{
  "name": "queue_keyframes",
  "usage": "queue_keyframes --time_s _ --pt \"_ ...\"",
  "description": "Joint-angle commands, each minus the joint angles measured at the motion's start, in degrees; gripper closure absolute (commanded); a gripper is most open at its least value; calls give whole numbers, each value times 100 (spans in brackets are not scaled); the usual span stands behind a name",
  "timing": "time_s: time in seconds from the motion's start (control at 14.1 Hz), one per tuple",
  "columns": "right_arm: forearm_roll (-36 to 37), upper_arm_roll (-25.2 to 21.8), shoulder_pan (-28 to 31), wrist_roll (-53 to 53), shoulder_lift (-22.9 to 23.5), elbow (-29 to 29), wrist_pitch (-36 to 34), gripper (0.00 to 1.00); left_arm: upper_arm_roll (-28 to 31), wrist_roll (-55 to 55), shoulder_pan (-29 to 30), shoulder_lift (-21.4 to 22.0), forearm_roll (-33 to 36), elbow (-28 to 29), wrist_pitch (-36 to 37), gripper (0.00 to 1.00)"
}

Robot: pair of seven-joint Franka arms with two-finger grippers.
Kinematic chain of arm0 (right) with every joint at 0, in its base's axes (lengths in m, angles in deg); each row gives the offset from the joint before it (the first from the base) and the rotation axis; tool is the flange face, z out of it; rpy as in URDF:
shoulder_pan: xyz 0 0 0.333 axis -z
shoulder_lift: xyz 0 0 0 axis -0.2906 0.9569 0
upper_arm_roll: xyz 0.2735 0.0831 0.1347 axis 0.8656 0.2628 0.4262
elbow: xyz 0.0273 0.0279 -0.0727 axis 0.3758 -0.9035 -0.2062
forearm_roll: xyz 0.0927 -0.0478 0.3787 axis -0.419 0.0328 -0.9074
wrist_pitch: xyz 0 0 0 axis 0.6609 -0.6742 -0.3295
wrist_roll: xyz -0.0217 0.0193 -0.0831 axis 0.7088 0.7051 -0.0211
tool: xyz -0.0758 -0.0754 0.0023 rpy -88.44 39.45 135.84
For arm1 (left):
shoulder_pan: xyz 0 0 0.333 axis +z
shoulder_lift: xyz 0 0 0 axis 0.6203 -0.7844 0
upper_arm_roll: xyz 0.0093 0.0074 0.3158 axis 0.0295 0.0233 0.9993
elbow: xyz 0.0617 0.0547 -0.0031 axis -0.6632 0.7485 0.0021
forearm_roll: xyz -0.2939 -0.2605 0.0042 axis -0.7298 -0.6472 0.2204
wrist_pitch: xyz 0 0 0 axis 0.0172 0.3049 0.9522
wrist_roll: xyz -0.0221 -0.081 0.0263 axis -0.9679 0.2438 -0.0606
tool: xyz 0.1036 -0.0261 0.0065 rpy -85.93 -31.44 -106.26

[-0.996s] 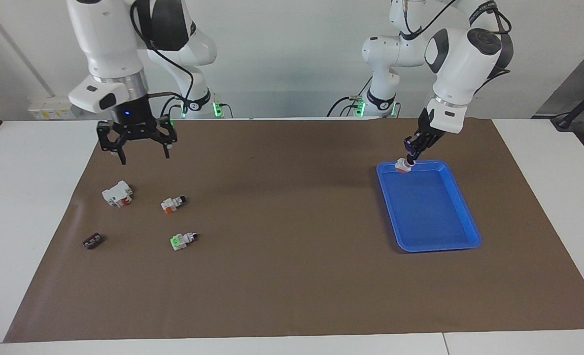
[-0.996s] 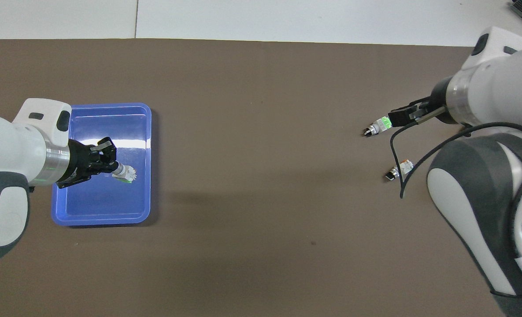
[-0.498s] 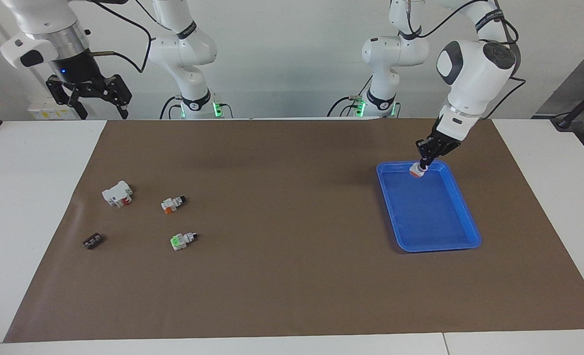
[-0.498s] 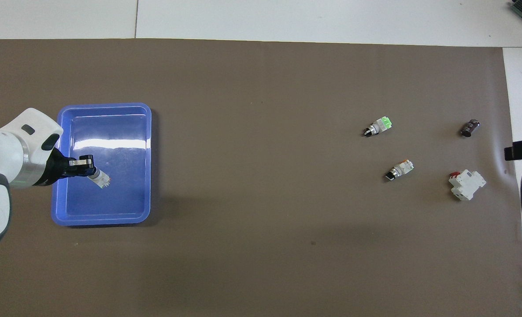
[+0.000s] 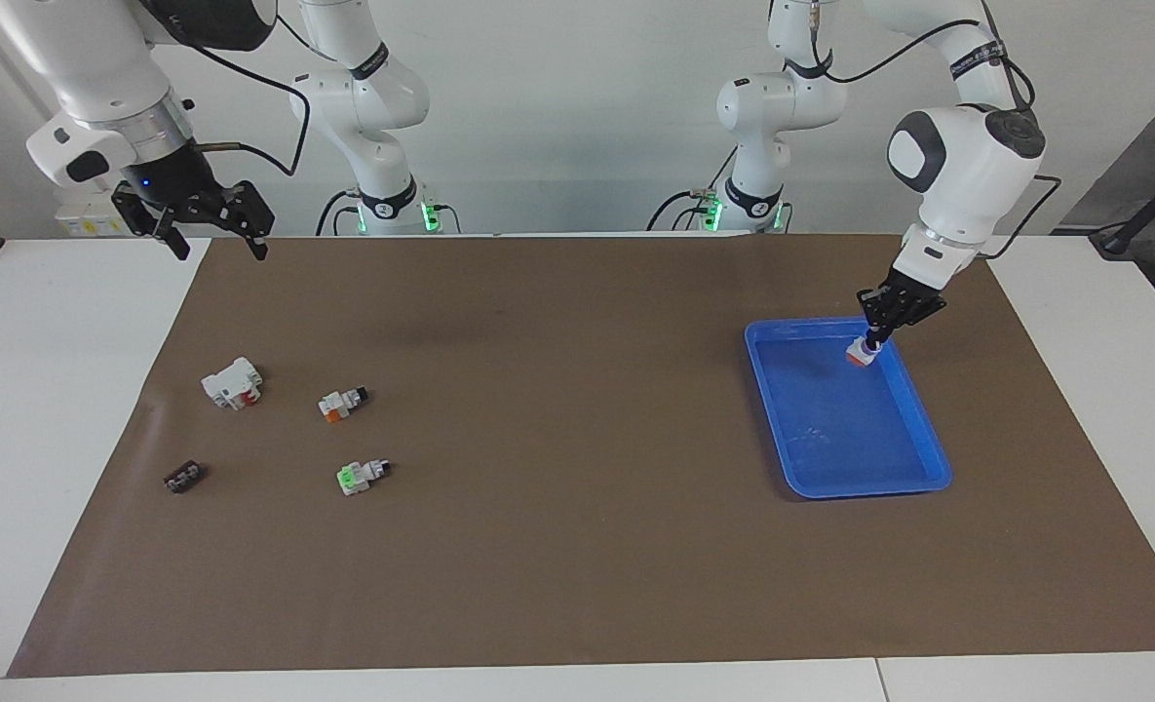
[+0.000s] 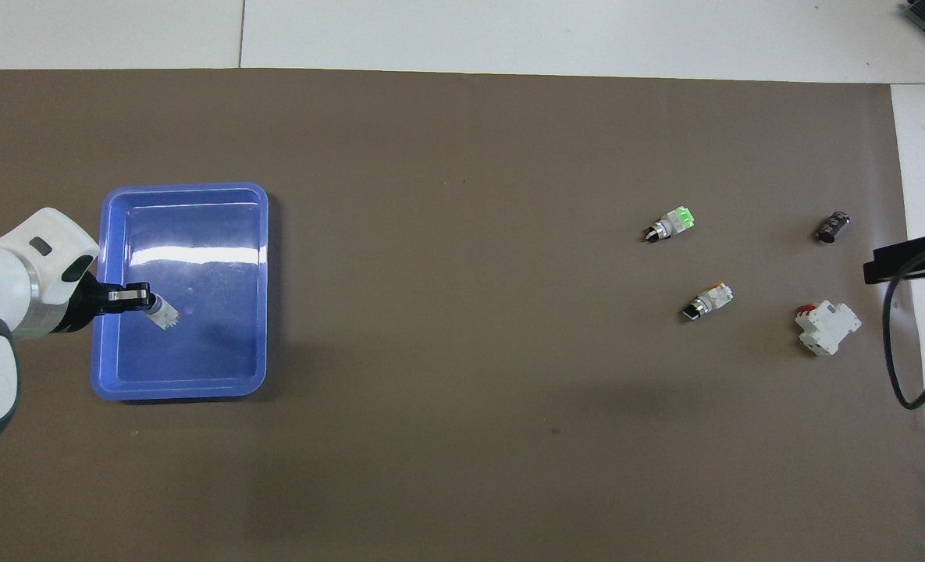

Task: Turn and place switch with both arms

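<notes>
My left gripper (image 5: pixel 869 341) is shut on a small white switch (image 5: pixel 860 354) with an orange-red underside. It holds it well above the blue tray (image 5: pixel 768 409), near the tray's wall at the left arm's end. The overhead view shows the same gripper (image 6: pixel 144 299), switch (image 6: pixel 164 314) and tray (image 6: pixel 263 289). The switch does not touch the tray floor. My right gripper (image 5: pixel 216 244) is open and empty, raised over the mat's edge at the right arm's end. Only its tip (image 6: pixel 899 261) shows from overhead.
At the right arm's end of the brown mat lie a green-faced switch (image 5: pixel 361 475) (image 6: pixel 669 224), an orange-sided switch (image 5: pixel 341 401) (image 6: pixel 708 301), a bigger white block with a red patch (image 5: pixel 233 382) (image 6: pixel 825 328) and a small dark piece (image 5: pixel 183 476) (image 6: pixel 833 227).
My left gripper carried the switch across the tray toward the left arm's end and lowered it. My right gripper rose from over the loose parts and drew back to the mat's edge.
</notes>
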Motion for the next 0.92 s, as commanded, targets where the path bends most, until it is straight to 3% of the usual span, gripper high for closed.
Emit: queue_keyframes --time_s 0.0,0.43,0.5,0.64,0.71,0.85 --pt "35 85 -111 -218 -34 86 32 0 -54 -520 334 -16 96 380 -755 100" --pt "26 77 -121 -263 -25 87 -20 0 -54 -804 467 -60 96 619 -864 100" --pt "26 77 -104 -263 -25 86 -20 0 -62 -787 415 -77 96 566 -846 92" --pt "26 77 -112 -254 -34 86 -29 0 -62 -786 353 -183 96 277 -601 50" --pt "17 77 -112 -254 -34 86 -46 0 -62 -778 249 -261 96 41 -356 43" --pt "17 77 -112 -254 -34 86 -12 0 -54 -760 160 -472 96 -582 311 38"
